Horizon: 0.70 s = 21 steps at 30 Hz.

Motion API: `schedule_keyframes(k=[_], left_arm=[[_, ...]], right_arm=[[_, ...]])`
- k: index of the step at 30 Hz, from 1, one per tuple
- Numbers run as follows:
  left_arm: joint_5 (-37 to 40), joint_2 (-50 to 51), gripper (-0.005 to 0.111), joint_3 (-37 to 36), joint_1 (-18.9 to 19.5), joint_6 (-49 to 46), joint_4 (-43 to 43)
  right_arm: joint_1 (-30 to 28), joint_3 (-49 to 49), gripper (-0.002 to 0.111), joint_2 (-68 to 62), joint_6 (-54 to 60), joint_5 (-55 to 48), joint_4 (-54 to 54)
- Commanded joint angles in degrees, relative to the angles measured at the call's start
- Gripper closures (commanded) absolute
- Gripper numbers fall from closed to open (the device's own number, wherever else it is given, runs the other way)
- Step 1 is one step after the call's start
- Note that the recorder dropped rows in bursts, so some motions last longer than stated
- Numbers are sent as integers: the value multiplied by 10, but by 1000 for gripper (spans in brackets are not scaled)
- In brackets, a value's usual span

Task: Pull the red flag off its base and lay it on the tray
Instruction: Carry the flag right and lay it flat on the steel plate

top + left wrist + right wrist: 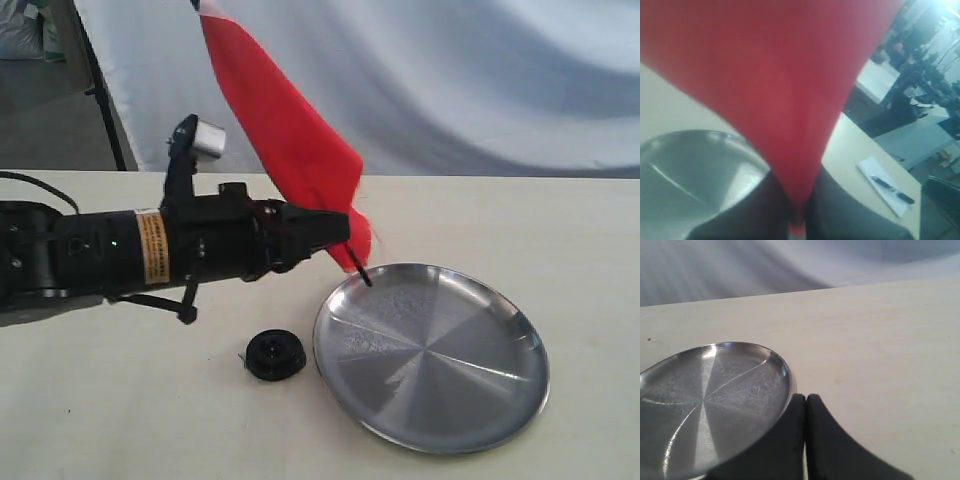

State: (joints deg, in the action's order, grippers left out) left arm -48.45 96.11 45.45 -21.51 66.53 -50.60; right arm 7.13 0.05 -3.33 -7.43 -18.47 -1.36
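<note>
My left gripper [340, 238] is shut on the red flag [290, 130], held up off the table. Its cloth rises to the upper left, and the black stick's tip [366, 281] hangs just over the left rim of the tray [500, 400]. The red flag [780, 90] fills most of the left wrist view, pinched between the dark fingers [760, 210]. The base [275, 354] lies empty on the table, left of the tray. My right gripper [806, 401] is shut on nothing, beside the tray [670, 440]; it does not show in the exterior view.
A white backdrop [450, 80] hangs behind the table's far edge. The left wrist view shows a white pad with a pen [890, 190] on this same table, near its edge.
</note>
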Motion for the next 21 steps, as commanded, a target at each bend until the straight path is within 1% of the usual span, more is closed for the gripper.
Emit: schedule_keyframes(k=[1, 2, 3, 4, 5, 6, 9, 10, 12, 19, 21], left_arm=[[13, 74, 107, 42, -95, 48, 76], [16, 95, 107, 56, -110, 63, 76], [16, 134, 107, 85, -133, 89, 76], [16, 155, 107, 100, -145, 100, 76], [16, 194, 107, 131, -162, 116, 76], [16, 221, 107, 153, -171, 133, 76], [-8, 267, 107, 189, -178, 197, 76], [-29, 281, 107, 194, -178, 220, 77], [-40, 297, 107, 197, -178, 262, 77], [-18, 301, 107, 197, -178, 262, 77], [2, 301, 105, 197, -178, 253, 76]], right_arm=[[-1, -1, 109, -2, 1, 6, -3], [-1, -1, 109, -2, 1, 6, -3], [-1, -1, 109, -2, 1, 6, -3], [-1, -1, 109, -2, 1, 6, -3], [-1, -1, 109, -2, 1, 6, -3], [-1, -1, 109, -2, 1, 6, -3], [-1, -1, 109, -2, 1, 6, -3], [-1, -1, 109, -2, 1, 6, -3], [-1, -1, 109, -2, 1, 6, -3], [-1, -1, 109, -2, 1, 6, -3], [-1, -1, 109, -2, 1, 6, -3]])
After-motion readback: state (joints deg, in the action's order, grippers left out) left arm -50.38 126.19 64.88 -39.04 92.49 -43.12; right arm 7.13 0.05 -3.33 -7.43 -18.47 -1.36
